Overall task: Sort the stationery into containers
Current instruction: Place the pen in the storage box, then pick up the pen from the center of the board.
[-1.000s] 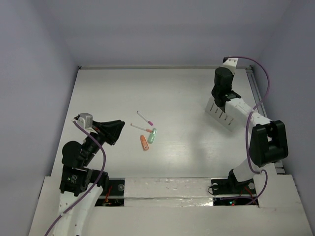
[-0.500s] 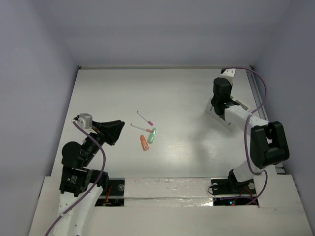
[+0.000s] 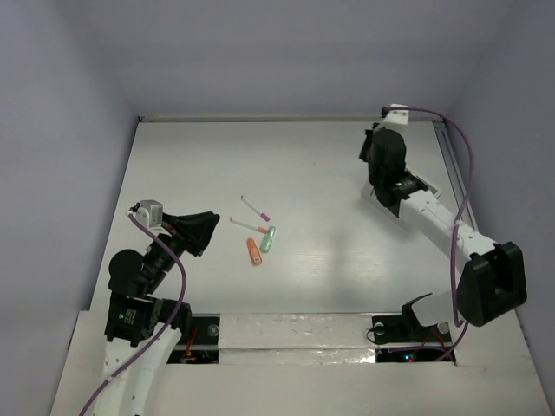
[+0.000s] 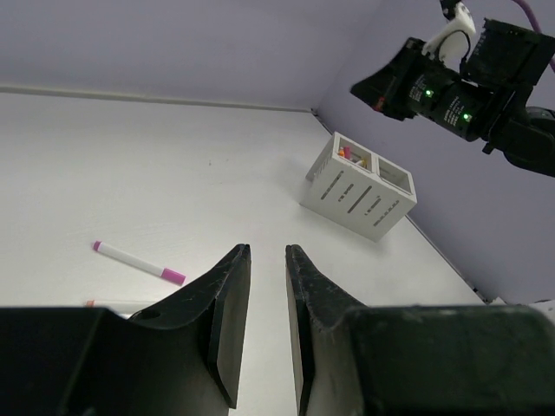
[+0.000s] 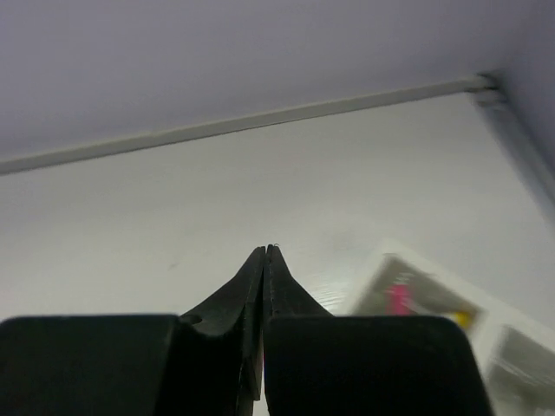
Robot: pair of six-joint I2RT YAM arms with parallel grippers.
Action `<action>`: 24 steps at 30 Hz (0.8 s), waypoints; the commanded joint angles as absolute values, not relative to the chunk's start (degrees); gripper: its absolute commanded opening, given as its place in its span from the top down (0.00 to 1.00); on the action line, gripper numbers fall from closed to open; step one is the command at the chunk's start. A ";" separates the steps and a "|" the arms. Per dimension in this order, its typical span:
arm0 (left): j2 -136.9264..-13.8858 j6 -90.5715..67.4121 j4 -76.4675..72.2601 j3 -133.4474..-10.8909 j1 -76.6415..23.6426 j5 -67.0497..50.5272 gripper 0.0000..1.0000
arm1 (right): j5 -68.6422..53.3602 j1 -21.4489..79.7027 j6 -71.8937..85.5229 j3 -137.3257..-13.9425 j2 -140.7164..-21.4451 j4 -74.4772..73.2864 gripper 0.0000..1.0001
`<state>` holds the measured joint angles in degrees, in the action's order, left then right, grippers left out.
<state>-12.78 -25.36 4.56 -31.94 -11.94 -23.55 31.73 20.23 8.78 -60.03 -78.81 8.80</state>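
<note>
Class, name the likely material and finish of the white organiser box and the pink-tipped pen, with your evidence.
The organiser box: probably moulded plastic, matt white; its thin even walls and slots suggest this. The pen: likely plastic too, smooth white barrel, magenta tip; too small to be sure.

pens 2 | orange marker 1 | green marker 1 | box 1

Open worktop mid-field, two crowded spots

A pink-tipped pen, orange-tipped pen, mint marker and orange marker bunch left of centre. Bare worktop surrounds them, and nothing stands between them and the left claw. By the right wall, the right arm reaches over the organiser box, barring the way down from above.
</note>
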 commanded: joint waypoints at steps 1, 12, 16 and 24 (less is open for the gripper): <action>-12.92 -25.22 1.93 -33.31 -12.22 -23.91 0.80 | 19.89 29.68 10.37 -65.47 -83.55 3.88 1.00; -14.24 -24.79 2.29 -33.58 -12.22 -23.91 0.81 | 15.91 47.20 8.96 -82.60 -111.43 -2.62 0.52; -13.88 -24.87 2.37 -33.57 -12.22 -23.73 0.81 | 12.40 48.25 8.35 -92.87 -119.43 -8.77 0.46; -13.54 -25.05 2.29 -33.49 -12.22 -23.82 0.81 | 10.20 49.92 8.00 -100.45 -127.96 -13.00 0.36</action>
